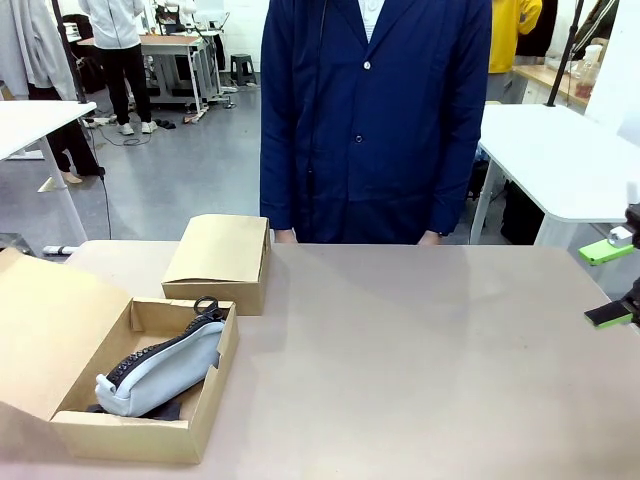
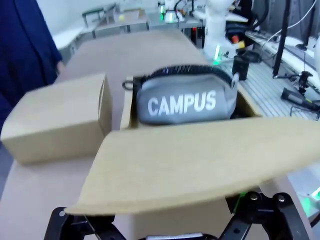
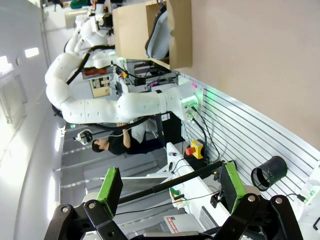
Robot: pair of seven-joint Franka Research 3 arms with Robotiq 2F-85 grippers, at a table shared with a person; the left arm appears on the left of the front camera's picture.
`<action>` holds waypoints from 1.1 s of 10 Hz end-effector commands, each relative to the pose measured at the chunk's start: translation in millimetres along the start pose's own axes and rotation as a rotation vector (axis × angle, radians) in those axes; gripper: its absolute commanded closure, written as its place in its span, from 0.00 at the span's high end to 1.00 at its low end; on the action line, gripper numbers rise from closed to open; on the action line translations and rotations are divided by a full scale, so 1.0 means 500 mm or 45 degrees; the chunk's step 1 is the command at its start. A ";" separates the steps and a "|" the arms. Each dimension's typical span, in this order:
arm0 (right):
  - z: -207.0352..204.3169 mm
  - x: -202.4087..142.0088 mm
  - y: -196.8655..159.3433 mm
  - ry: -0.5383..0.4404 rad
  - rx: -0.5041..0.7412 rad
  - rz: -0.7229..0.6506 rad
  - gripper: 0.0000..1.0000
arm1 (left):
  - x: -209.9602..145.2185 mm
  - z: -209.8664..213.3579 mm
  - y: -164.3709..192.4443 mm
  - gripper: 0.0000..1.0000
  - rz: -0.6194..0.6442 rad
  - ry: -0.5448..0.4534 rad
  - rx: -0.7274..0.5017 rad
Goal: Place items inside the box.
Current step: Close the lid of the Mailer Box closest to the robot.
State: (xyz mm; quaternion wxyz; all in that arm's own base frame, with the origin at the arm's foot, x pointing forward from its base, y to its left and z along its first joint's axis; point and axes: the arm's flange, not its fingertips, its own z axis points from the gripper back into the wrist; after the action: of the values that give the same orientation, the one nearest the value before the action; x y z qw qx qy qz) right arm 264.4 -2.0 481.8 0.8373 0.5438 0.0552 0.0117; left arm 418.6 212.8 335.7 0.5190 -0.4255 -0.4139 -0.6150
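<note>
The grey "CAMPUS" pouch (image 1: 160, 372) lies inside the wide shallow box (image 1: 205, 400) at the counter's (image 1: 420, 360) near left corner, zipper along its top, with something black (image 1: 165, 411) showing under its near end, too hidden to tell what. The box's big flap lid (image 1: 50, 335) is swung open to the left. In the left wrist view the flap (image 2: 200, 165) covers the tips of the left arm's fingers, but they stand wide open. A smaller closed cardboard box (image 1: 220, 262) sits just behind the open one. The right gripper (image 1: 610, 283) hangs at the counter's right edge, its 2 green-padded fingers (image 3: 111, 186) spread wide on nothing. A person in a blue coat (image 1: 375, 120) stands at the far edge
</note>
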 end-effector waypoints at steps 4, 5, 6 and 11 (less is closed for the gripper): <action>0.002 -0.003 0.008 -0.007 0.024 -0.014 1.00 | 0.073 -0.115 -0.104 1.00 -0.178 -0.213 -0.053; 0.002 -0.003 0.008 -0.007 0.024 -0.014 1.00 | 0.091 -0.171 -0.107 1.00 -0.167 -0.240 -0.116; 0.002 -0.003 0.008 -0.007 0.024 -0.014 1.00 | 0.097 -0.233 -0.100 1.00 -0.176 -0.194 -0.120; 0.002 -0.003 0.008 -0.007 0.024 -0.014 1.00 | 0.010 -0.508 -0.109 1.00 -0.021 0.053 -0.399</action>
State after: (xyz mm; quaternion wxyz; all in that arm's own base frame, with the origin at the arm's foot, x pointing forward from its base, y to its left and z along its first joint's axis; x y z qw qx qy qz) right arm 264.4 -1.7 481.9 0.8376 0.5434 0.0554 0.0119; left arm 343.2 -30.0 286.0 0.4472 -0.5025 -0.3213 -0.6665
